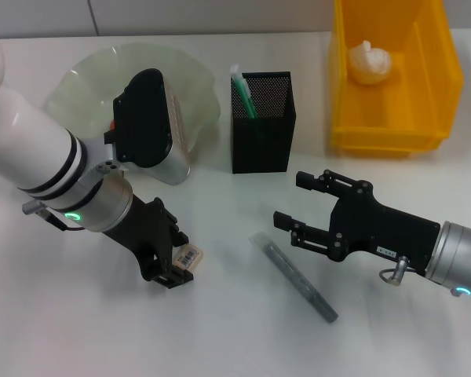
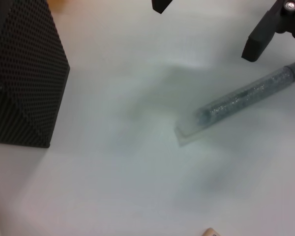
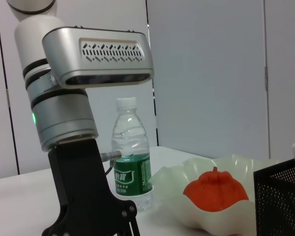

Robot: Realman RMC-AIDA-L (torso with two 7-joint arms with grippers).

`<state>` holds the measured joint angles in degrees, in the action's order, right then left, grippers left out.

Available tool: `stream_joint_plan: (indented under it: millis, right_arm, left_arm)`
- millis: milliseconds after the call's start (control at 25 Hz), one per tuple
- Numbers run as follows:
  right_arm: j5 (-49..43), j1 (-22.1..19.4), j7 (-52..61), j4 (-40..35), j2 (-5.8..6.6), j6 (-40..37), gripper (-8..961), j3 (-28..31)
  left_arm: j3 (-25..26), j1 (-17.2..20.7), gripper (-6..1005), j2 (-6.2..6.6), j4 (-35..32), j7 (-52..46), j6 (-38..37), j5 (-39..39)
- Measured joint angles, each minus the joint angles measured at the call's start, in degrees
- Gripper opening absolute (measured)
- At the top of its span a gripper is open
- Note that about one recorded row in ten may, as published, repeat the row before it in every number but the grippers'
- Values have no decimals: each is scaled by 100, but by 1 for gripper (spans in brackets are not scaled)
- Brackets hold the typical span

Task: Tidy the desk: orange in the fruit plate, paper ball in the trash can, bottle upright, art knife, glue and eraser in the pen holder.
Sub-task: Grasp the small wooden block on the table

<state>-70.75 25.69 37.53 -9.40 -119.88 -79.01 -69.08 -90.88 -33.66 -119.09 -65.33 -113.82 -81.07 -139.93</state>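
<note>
The left hand, at lower left of the head view, is part open around the eraser, low over the counter. The step in hand looks like gripping it, to go later into the pen holder at upper centre. To place it well after that, lift clear first, travel up-frame and rightward, centre over the mesh opening beside the green-capped stick already inside, then let go. The right hand hovers released above the grey art knife, near that path, so keep apart.
</note>
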Motion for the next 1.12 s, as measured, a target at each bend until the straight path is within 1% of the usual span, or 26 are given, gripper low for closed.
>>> stream_joint_plan:
  millis: [400,640,840,1120]
  right_arm:
    - [0,14,0,0,0,0,725,0]
    - [0,15,0,0,0,0,725,0]
    - [0,15,0,0,0,0,726,0]
    - [4,15,0,0,0,0,726,0]
  left_arm:
    - [-7,-9,556,0,11,65,13,1]
    - [-9,-9,453,0,12,68,49,1]
    - [-8,-9,430,0,13,71,63,1]
    - [-57,-5,353,0,-7,86,67,1]
